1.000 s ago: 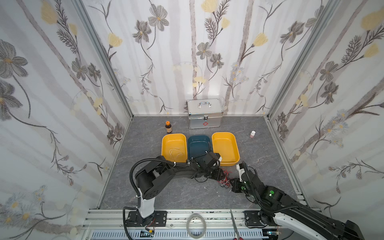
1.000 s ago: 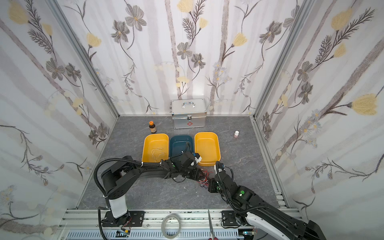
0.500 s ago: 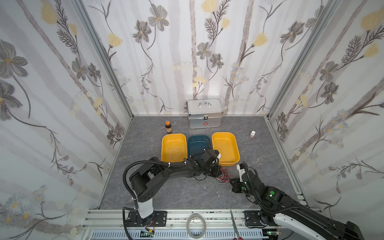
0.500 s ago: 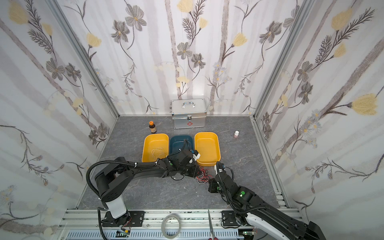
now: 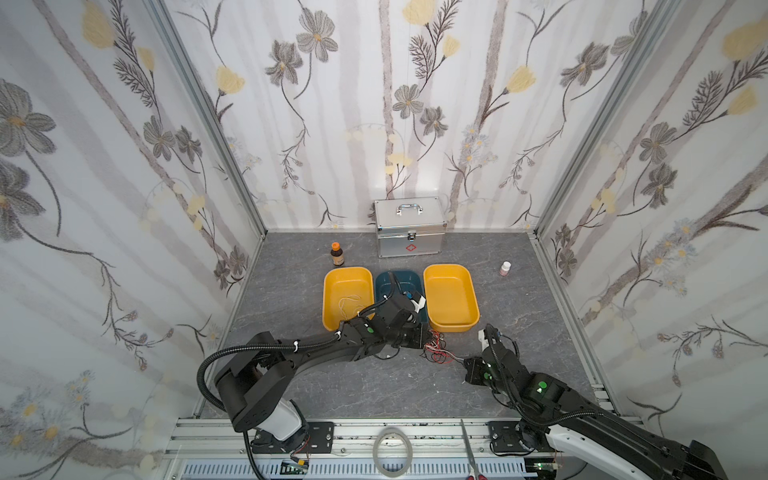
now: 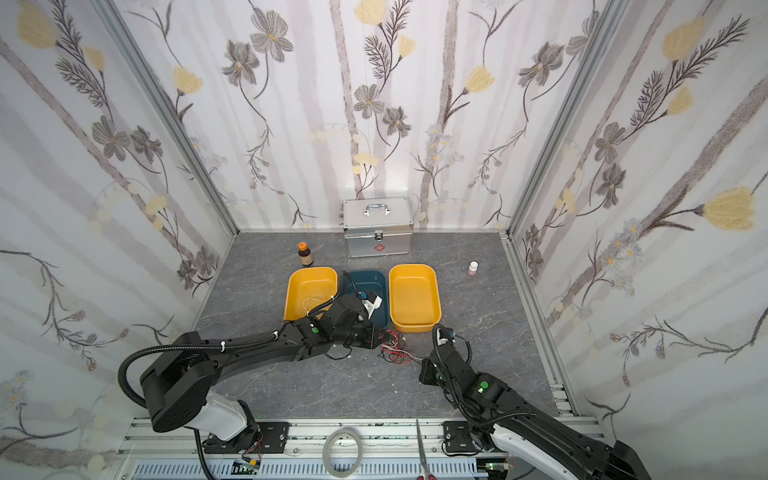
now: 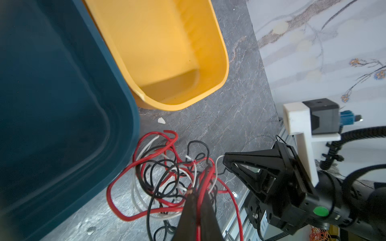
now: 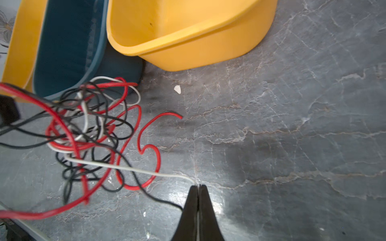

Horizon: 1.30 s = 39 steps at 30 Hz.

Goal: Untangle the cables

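Note:
The cables [image 5: 437, 348] are a loose tangle of thin red, black and white wires on the grey floor, just in front of the blue bin, and show in both top views [image 6: 394, 348]. My left gripper [image 7: 198, 193] is at the tangle's left side, shut on a red cable [image 7: 205, 181] that runs between its jaws. It shows from above as well [image 5: 424, 336]. My right gripper [image 8: 198, 186] is at the tangle's right side [image 5: 466, 365], low over the floor. It is shut on the end of a white cable [image 8: 125, 168] that stretches back into the tangle [image 8: 89, 129].
Three bins stand side by side behind the tangle: a yellow bin [image 5: 332, 286] with a thin white wire [image 5: 350, 303] in it, a blue bin [image 5: 400, 277] and a second yellow bin [image 5: 451, 299]. A metal case [image 5: 409, 228], brown bottle [image 5: 337, 254] and small white bottle [image 5: 505, 269] stand farther back. A tape ring [image 5: 376, 451] and scissors [image 5: 467, 446] lie on the front rail.
My left gripper has closed on the tangle, and that arm's elbow has swung a little to the left. The right arm has stayed nearly still, still shut.

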Each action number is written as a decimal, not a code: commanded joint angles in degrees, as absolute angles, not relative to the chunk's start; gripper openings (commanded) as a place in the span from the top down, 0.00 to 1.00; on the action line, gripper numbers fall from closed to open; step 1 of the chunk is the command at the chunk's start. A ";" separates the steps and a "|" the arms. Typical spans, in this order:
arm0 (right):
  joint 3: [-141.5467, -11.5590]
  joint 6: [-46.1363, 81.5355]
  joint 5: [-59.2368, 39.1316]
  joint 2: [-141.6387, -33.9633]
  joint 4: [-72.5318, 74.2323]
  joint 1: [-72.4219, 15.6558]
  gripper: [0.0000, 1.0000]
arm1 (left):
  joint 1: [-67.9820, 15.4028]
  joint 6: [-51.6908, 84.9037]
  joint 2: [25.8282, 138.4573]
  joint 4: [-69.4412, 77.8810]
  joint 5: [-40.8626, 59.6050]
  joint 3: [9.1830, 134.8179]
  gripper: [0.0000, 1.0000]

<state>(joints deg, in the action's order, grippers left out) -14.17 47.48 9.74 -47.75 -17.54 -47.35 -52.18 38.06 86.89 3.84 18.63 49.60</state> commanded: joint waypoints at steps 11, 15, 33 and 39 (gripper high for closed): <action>-14.68 52.85 16.43 -45.99 -21.70 -45.41 0.98 | -49.92 37.82 77.14 -1.51 13.69 45.03 1.00; -14.68 53.97 18.30 -44.39 -22.49 -44.83 0.98 | -49.57 37.19 73.83 -3.55 13.27 43.52 1.00; -14.76 53.36 19.22 -41.27 -21.92 -41.04 0.96 | -48.17 36.22 67.94 -9.26 11.08 38.98 1.00; -15.16 52.32 18.54 -43.48 -19.76 -41.06 0.95 | -48.19 36.09 68.64 -7.16 13.80 37.17 1.00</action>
